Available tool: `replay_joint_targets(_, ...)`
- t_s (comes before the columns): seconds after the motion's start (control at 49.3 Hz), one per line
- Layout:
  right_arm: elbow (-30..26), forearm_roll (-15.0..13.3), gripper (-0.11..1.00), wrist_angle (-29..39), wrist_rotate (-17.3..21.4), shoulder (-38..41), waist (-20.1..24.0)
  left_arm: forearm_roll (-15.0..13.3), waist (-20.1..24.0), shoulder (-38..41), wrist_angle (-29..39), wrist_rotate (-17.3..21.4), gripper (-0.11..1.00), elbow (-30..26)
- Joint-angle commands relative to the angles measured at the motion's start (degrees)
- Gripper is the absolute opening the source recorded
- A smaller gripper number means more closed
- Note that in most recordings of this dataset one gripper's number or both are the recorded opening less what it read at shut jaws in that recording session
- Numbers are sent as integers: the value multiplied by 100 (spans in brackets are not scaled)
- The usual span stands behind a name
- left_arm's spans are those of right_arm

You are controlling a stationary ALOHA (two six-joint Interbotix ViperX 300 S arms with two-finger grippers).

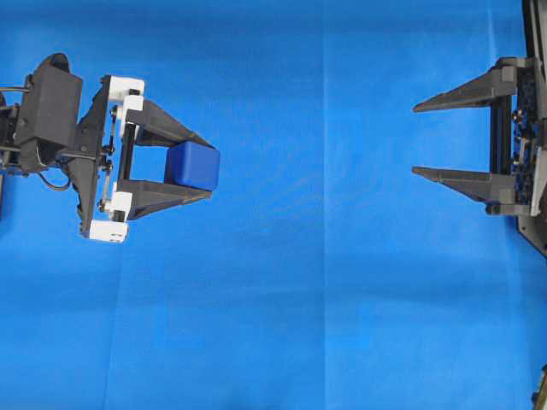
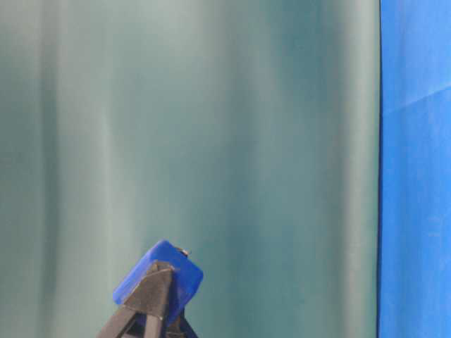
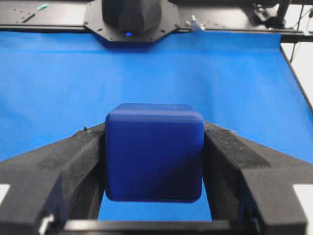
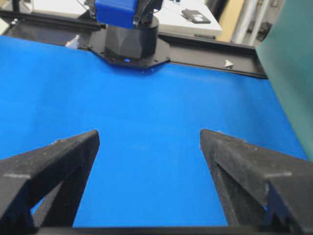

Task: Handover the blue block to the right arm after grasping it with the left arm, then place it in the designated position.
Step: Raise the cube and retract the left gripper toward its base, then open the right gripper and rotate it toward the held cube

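The blue block (image 1: 192, 165) is a dark-blue cube with rounded edges, clamped between the two black fingers of my left gripper (image 1: 210, 168), which carries white blocks on its frame. In the left wrist view the blue block (image 3: 154, 152) fills the gap of the left gripper (image 3: 155, 129), and blue cloth shows beneath it. At table level the blue block (image 2: 184, 280) hangs raised against the green backdrop, one finger (image 2: 149, 299) in front. My right gripper (image 1: 416, 140) stands wide open at the right, facing the block, far from it. Nothing sits inside the right gripper (image 4: 149, 134).
Blue cloth (image 1: 325, 299) covers the table. A green backdrop (image 2: 211, 141) stands behind. The left arm's black base (image 4: 131, 41) and a black frame rail (image 4: 210, 61) line the far edge in the right wrist view; the right arm's base (image 3: 129, 17) faces the left wrist.
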Motion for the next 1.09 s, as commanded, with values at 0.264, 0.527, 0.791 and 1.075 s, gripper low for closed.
replay_joint_targets(0.264, -237, -1204, 96, -9, -853, 79, 88, -18, 26, -88, -53, -9, 48, -70)
replay_joint_targets(0.527, -360, -2364, 96, -35, -1969, 167, 97, -26, 26, -88, -62, -9, 48, -70)
replay_joint_targets(0.791, -369, -3331, 96, -70, -3182, 176, 123, -26, 26, -88, -62, -18, 48, -70)
replay_joint_targets(1.075, -378, -3647, 96, -70, -3489, 185, 185, -26, 26, -88, -62, -18, 48, -70)
